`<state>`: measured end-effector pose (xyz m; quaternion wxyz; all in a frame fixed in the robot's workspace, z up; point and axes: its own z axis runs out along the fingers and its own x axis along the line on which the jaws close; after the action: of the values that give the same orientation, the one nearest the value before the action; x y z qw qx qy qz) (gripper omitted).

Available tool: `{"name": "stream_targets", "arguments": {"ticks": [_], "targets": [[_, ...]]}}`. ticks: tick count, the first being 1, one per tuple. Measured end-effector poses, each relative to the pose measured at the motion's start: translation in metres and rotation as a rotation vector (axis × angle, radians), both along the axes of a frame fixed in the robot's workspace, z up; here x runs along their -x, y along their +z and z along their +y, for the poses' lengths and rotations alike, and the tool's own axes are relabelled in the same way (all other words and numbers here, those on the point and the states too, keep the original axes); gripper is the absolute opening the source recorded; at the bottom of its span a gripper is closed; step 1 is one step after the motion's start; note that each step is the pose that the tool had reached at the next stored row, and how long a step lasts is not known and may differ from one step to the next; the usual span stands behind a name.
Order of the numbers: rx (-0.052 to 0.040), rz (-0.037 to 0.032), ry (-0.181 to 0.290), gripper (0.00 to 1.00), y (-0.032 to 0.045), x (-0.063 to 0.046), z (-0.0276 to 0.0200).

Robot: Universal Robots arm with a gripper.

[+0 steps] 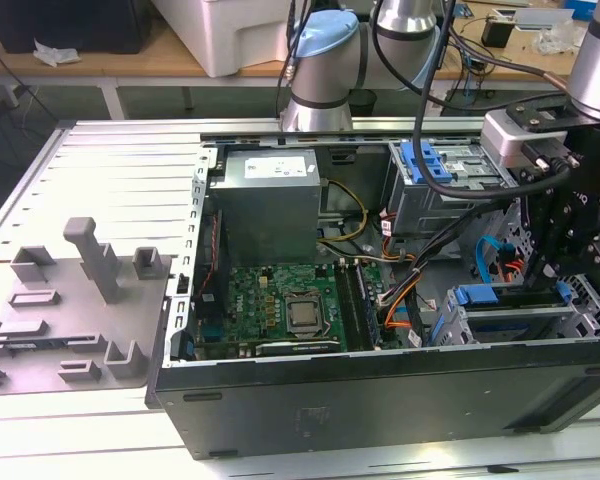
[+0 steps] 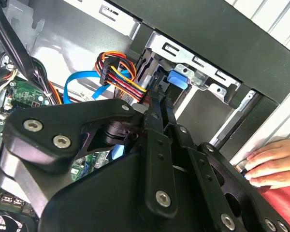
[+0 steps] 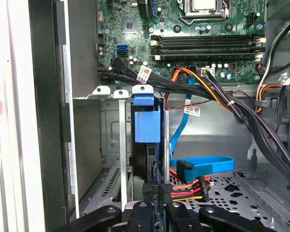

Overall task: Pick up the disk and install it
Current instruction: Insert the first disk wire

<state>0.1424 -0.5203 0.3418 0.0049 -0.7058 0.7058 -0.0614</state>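
The disk (image 1: 500, 297) sits edge-on in a slot of the metal drive cage (image 1: 460, 325) at the case's front corner, on the exterior view's right. Its blue caddy tab (image 3: 147, 126) faces the motherboard, with the dark drive body below it. The same blue tab (image 2: 178, 79) appears in the second wrist view, just past the fingertips. My gripper (image 1: 552, 280) reaches down into the case over the cage. In both wrist views its fingers (image 3: 149, 191) lie close together, shut, with their tips (image 2: 154, 99) at the disk's near edge.
A blue data cable (image 3: 208, 164) and an orange-red-yellow power plug (image 3: 188, 189) lie beside the cage. Black cable bundles (image 3: 241, 116) cross above it. The grey power supply (image 1: 270, 200), the motherboard (image 1: 280, 300) and another blue caddy (image 1: 445, 165) fill the case. A person's hand (image 2: 270, 164) is beside the case.
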Motion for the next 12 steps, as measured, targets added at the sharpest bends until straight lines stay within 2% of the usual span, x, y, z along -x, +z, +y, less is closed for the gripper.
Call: {"name": "stream_targets", "arguments": {"ticks": [12], "targets": [[0.0025, 0.0001, 0.000, 0.17, -0.0010, 0.0000, 0.0000]]}}
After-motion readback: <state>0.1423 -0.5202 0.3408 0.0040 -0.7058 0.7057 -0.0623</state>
